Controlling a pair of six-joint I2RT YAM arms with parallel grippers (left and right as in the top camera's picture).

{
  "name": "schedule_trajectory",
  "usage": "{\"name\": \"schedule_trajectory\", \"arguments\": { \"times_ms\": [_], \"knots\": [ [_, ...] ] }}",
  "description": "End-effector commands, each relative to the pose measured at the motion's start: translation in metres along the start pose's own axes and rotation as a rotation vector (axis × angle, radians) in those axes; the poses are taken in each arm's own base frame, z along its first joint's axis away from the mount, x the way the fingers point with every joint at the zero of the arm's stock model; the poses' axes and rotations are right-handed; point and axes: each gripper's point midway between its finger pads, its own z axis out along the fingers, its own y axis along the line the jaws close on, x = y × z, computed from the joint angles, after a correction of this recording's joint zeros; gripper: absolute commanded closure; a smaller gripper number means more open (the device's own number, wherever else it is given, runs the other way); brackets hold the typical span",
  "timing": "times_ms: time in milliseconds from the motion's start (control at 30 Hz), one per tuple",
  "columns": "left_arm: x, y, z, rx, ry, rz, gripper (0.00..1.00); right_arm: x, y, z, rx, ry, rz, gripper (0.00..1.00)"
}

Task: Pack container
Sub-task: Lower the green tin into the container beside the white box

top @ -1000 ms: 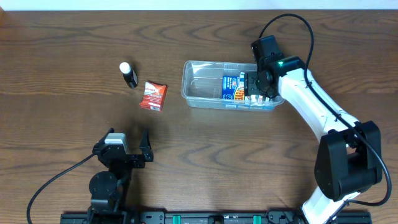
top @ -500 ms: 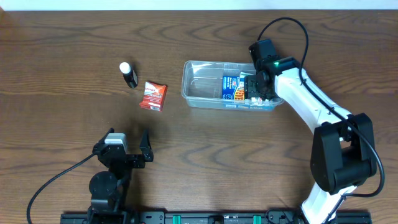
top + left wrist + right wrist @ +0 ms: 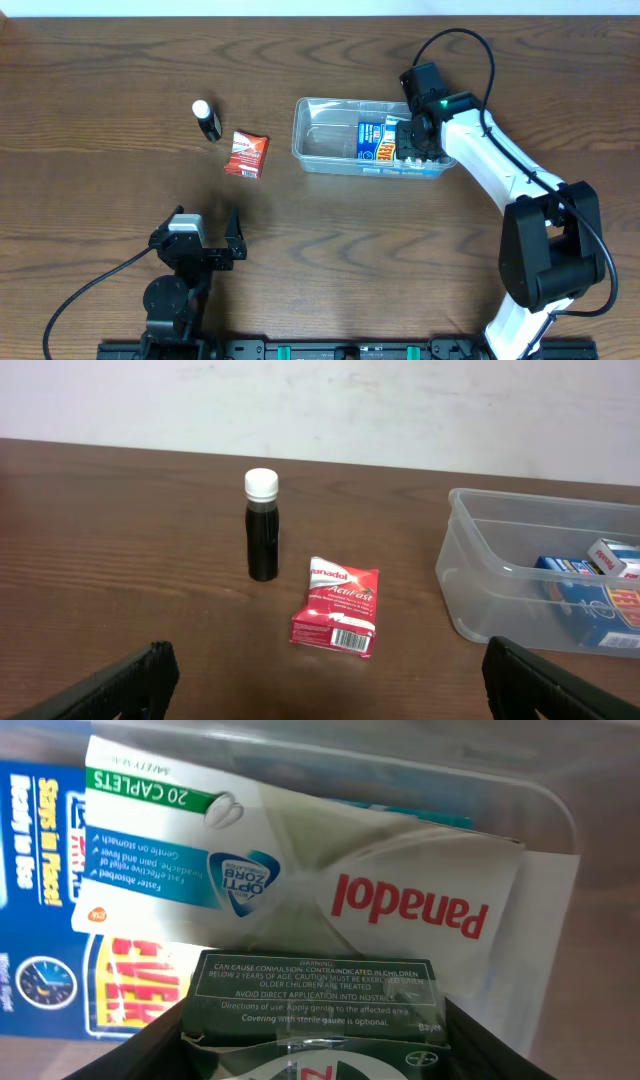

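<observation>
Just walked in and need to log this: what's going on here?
The right tool is down in the right end of the clear container, a dark green box between its jaws, over a white Panadol box and a blue packet. Whether it grips the box is unclear. A black bottle and a red packet sit outside, to the container's left. The left tool rests open, holding nothing.

Overhead looked straight down from high up, whole tabletop point(image 3: 120, 80) in frame. Left wrist sat low, faced level across the tabletop toward the wall point(image 3: 400, 400), mid-range. It shared bottle point(image 3: 262, 530), red pack point(image 3: 336, 618) and tub point(image 3: 470, 595) with overhead. Right wrist aimed into the tub, very close on boxes point(image 3: 300, 870), also seen overhead.
</observation>
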Motion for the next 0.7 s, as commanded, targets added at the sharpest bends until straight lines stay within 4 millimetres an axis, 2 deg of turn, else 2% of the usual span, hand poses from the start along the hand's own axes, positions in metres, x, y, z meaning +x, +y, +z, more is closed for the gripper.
{"name": "schedule_trajectory", "arguments": {
  "times_ms": [0, 267, 367, 667],
  "knots": [
    [0.014, 0.000, 0.003, 0.006, 0.032, 0.013, 0.02, -0.013, 0.002, -0.013, -0.027, -0.035, -0.107, 0.47],
    [0.014, 0.000, 0.003, 0.006, 0.032, 0.013, 0.02, -0.025, 0.029, -0.035, -0.176, -0.054, -0.221, 0.48],
    [0.014, 0.000, 0.003, 0.006, 0.032, 0.013, 0.02, -0.032, 0.031, -0.042, -0.186, -0.069, -0.225, 0.48],
    [0.014, 0.000, 0.003, 0.005, 0.032, 0.013, 0.02, -0.034, 0.059, -0.050, -0.297, -0.099, -0.283, 0.50]
  ]
}}
